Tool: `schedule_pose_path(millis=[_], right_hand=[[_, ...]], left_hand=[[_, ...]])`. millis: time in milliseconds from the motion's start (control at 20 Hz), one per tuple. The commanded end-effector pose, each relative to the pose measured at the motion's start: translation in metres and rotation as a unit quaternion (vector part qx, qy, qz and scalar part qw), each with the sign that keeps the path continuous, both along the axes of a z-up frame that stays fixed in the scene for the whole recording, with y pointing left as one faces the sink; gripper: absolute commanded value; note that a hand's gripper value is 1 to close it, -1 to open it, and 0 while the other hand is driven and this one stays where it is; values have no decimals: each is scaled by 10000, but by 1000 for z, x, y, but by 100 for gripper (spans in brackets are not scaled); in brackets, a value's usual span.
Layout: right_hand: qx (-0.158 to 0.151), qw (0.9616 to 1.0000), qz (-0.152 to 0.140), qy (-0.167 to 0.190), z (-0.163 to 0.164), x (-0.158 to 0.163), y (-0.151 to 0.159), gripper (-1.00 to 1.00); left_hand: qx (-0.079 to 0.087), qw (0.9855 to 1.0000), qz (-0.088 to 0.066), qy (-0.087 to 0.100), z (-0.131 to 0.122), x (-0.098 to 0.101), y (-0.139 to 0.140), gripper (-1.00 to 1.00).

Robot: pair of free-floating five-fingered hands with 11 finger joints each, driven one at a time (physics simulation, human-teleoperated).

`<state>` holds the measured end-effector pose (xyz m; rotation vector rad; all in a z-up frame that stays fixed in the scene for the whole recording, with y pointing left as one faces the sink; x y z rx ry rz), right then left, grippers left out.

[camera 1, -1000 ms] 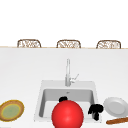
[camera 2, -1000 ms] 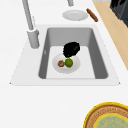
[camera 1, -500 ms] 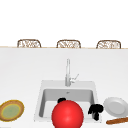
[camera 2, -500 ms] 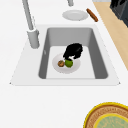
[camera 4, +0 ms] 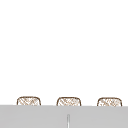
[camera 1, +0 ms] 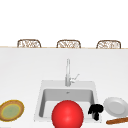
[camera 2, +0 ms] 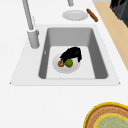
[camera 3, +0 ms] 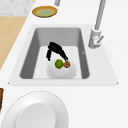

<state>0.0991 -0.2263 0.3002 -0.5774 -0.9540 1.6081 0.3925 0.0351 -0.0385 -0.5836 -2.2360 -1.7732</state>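
Hand [camera 2: 72,53] lowered, seemingly touching lime [camera 2: 69,62], sink [camera 2: 100,62] walls apart

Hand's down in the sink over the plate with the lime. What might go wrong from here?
1. The left hand hangs close over the lime, which is round and lies against a small brown item: a nudge may roll it off the plate.
2. The same nudge may knock the brown item away.

Left robot hand hangs low hidden behind the red ball in the front view, palm down, fingers drooping and loosely curled downward; from the left side [camera 2: 72,54] its fingertips point toward seven o'clock.
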Motion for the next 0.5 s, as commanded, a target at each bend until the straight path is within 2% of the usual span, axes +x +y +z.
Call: schedule_pose_path(millis=[0,150,400,450], right_hand=[[0,10000,0,0,0,0,0,0],[0,10000,0,0,0,0,0,0],[0,10000,0,0,0,0,0,0],[0,10000,0,0,0,0,0,0]], left_hand=[[-128,9993,99,349,-24,22,0,-100],[-118,9986,-35,505,-40,43,6,-100],[-152,9971,-93,744,-67,74,10,-100],[-170,9957,-74,910,-70,79,8,-100]])
